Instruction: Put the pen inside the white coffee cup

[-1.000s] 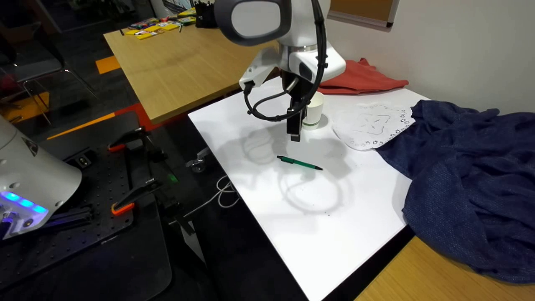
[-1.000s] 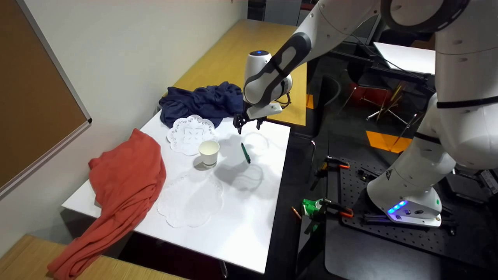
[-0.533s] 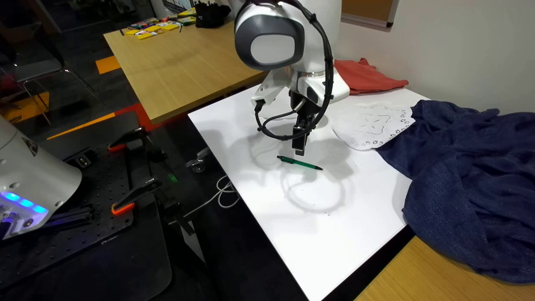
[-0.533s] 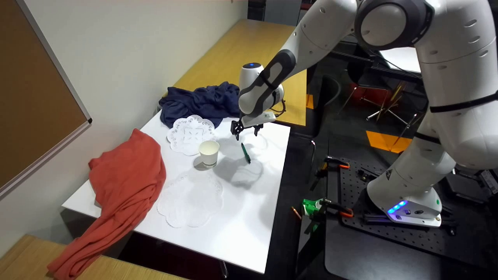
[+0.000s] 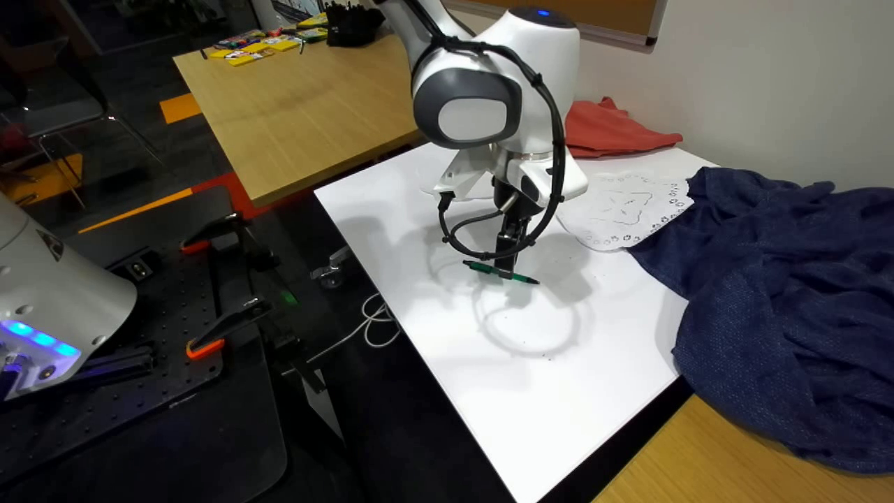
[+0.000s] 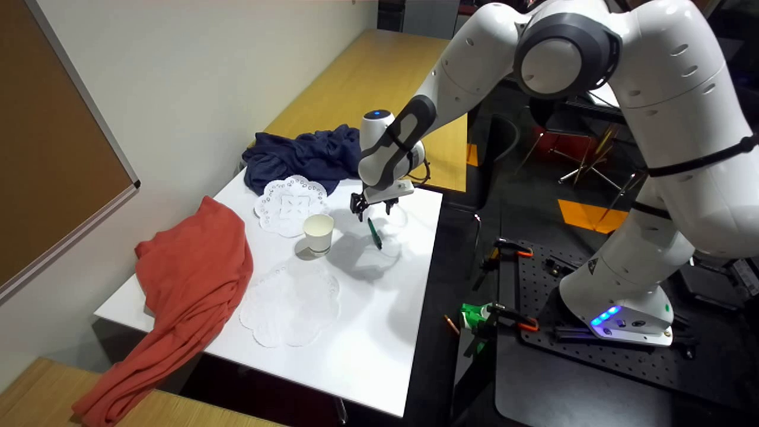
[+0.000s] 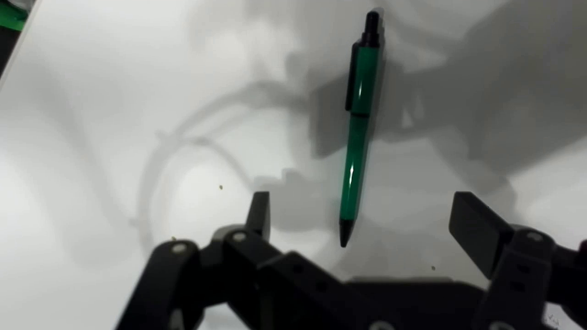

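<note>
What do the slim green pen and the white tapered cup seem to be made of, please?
The slim green pen looks like glossy plastic, given its sharp highlights. The white tapered cup is probably matte paper: its shading is soft.

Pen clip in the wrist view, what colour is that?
The clip is black, against the green body of the pen; the wrist view shows it best.
</note>
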